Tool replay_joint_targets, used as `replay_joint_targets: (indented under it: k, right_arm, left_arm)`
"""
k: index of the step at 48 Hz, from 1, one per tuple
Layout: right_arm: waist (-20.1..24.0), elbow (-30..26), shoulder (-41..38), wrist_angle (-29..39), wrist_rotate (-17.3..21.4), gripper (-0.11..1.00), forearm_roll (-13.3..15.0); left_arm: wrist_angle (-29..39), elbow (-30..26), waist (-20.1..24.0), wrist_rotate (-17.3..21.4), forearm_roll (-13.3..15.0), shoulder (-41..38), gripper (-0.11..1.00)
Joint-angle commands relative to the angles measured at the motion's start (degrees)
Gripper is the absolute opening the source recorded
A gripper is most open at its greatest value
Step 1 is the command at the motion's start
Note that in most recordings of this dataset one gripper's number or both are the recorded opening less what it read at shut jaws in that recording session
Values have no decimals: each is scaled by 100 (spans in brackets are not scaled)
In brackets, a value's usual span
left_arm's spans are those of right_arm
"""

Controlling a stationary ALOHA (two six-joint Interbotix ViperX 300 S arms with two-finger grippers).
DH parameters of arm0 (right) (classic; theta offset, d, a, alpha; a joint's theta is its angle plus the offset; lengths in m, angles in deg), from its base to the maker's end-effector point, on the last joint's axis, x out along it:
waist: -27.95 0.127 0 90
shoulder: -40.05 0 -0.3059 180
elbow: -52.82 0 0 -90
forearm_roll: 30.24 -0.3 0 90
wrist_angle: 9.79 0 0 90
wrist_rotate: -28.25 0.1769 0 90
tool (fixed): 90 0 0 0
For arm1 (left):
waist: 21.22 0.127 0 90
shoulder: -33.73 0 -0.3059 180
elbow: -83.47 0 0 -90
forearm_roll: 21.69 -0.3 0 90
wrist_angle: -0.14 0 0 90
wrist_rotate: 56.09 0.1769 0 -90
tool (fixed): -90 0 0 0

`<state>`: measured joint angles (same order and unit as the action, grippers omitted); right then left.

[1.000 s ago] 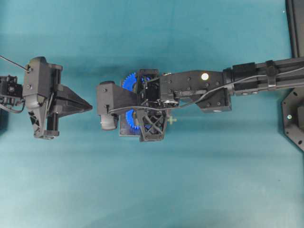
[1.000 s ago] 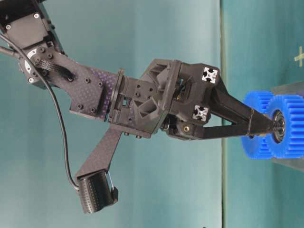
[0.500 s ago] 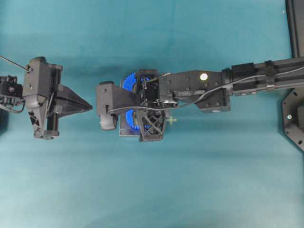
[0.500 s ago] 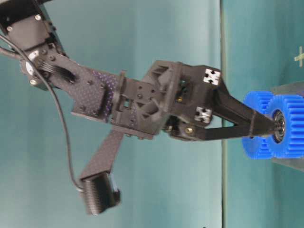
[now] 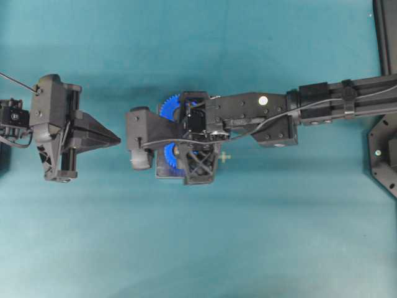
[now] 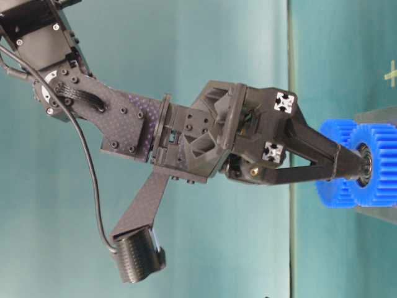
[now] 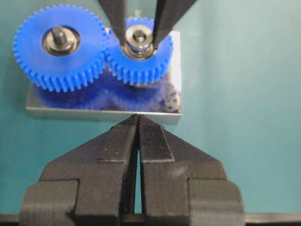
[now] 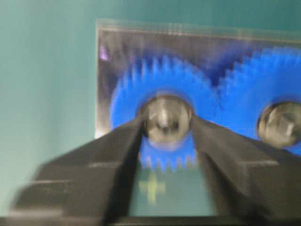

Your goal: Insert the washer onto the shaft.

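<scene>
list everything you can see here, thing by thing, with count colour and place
gears: 2, blue, meshed side by side on the base plate
base plate: 1, silver metal with a mirrored look, on the table
shafts: 2, metal, one at each gear's centre
washer: 1, silver, on the smaller gear's shaft
table: 1, teal cloth
cross mark: 1, pale, beside the plate
left gripper: 1, black, shut, short of the plate
right gripper: 1, black, tips either side of the washer

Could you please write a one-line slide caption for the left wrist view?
Right gripper straddles the washer on the smaller gear, jaws apart; left gripper waits shut before the plate.
</scene>
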<state>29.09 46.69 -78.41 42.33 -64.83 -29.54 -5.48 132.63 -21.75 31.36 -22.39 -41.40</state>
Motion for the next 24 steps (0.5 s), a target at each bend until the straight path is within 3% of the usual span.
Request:
replay_joint_targets:
  k: [1, 4, 24]
  right_arm:
    - [-9, -149, 158, 53, 18, 70, -9]
    - [-9, -149, 211, 97, 9, 81, -9]
    - [-105, 149, 888, 141, 35, 76, -9]
  left_arm:
    - [-53, -79, 0, 0, -18, 26, 0]
    - [-53, -88, 0, 0, -18, 26, 0]
    - [-53, -70, -9, 9, -18, 26, 0]
